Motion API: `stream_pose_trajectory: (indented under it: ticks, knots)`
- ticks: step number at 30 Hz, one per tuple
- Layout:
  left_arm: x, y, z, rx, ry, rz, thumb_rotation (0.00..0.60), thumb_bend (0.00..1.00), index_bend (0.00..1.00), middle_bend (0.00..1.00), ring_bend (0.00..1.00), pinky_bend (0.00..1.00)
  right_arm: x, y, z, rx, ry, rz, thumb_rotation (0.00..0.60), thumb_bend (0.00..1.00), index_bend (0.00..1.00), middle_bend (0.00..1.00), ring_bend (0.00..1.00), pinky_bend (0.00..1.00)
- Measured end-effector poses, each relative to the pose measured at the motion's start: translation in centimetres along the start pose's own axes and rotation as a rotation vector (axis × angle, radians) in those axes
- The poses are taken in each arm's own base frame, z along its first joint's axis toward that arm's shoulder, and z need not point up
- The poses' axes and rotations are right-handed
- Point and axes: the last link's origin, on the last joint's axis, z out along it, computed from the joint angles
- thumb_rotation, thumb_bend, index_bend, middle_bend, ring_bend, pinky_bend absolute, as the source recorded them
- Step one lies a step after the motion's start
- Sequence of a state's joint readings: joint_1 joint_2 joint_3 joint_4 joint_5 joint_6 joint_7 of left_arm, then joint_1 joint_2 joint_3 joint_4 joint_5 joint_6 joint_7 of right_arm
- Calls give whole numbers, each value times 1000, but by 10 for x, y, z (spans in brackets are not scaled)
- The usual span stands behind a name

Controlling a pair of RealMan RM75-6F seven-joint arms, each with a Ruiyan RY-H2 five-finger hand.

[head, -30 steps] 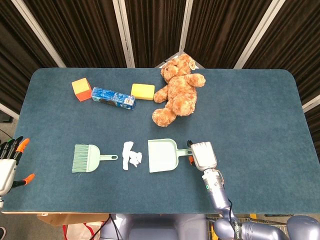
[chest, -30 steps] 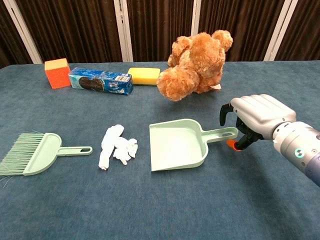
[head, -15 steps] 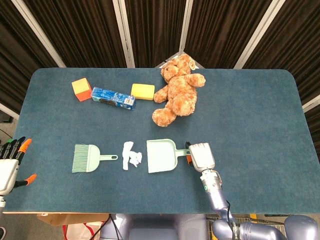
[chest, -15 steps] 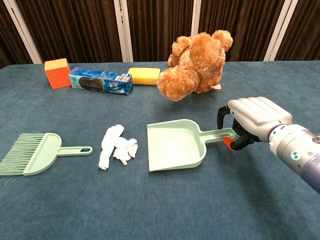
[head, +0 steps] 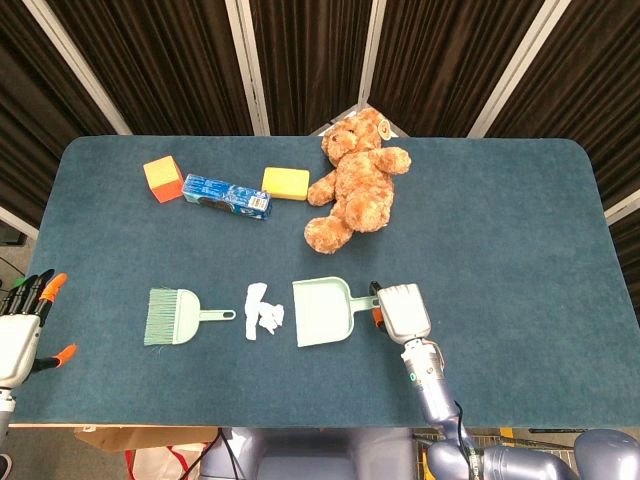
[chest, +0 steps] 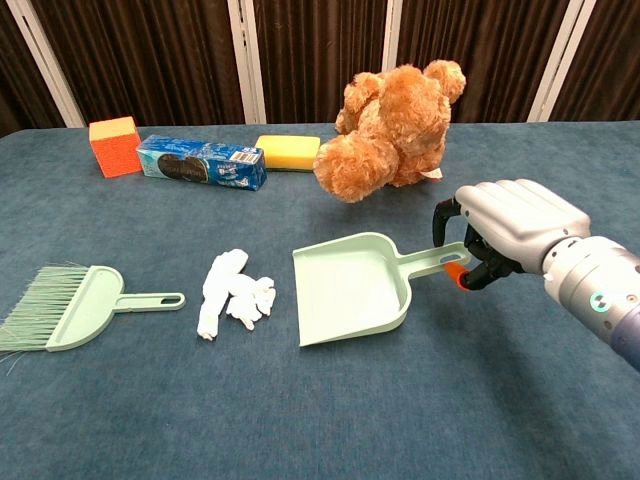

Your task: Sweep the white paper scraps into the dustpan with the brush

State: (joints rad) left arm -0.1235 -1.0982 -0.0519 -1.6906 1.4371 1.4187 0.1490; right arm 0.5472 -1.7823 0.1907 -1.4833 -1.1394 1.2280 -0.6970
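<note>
The pale green dustpan [head: 323, 311] [chest: 350, 290] lies mouth-left at the table's front middle. My right hand [head: 402, 310] [chest: 505, 235] grips the end of its handle, fingers curled over it. White paper scraps [head: 263, 311] [chest: 233, 291] sit just left of the pan's open edge. Farther left lies the green brush [head: 172, 316] [chest: 70, 307], bristles pointing left, handle toward the scraps, untouched. My left hand [head: 22, 330] hovers off the table's left edge, fingers spread and holding nothing; the chest view does not show it.
Along the back stand an orange cube [head: 161, 179], a blue biscuit packet [head: 226, 197], a yellow sponge [head: 285, 183] and a brown teddy bear [head: 355, 180]. The blue table [head: 520, 260] stretches bare to the right.
My right hand closed on the dustpan handle and nudged the pan slightly left, tilting its handle end up a little. The left hand drifted slightly at the table's edge.
</note>
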Motion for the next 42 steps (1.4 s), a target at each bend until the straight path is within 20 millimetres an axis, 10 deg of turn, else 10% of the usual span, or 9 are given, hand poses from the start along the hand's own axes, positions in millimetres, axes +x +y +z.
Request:
stream_pose_trajectory:
  ticks: [7,17,42]
  knots:
    - [10,27,27,-24,42,48,600,134,362,568,575,659,5,0,-3,2,-5,-6,600,466,538,942,943,916]
    - [1,67,68,-59,13,58,600,196,483,988,968,985,11,3,-1,-11,2,9,600,466,538,943,943,916]
    - [-72,166,105,-74,-269,128,600,264,497,1000,1000,1000,8,10,1,-34,-10,22,600,468,538,942,943,917]
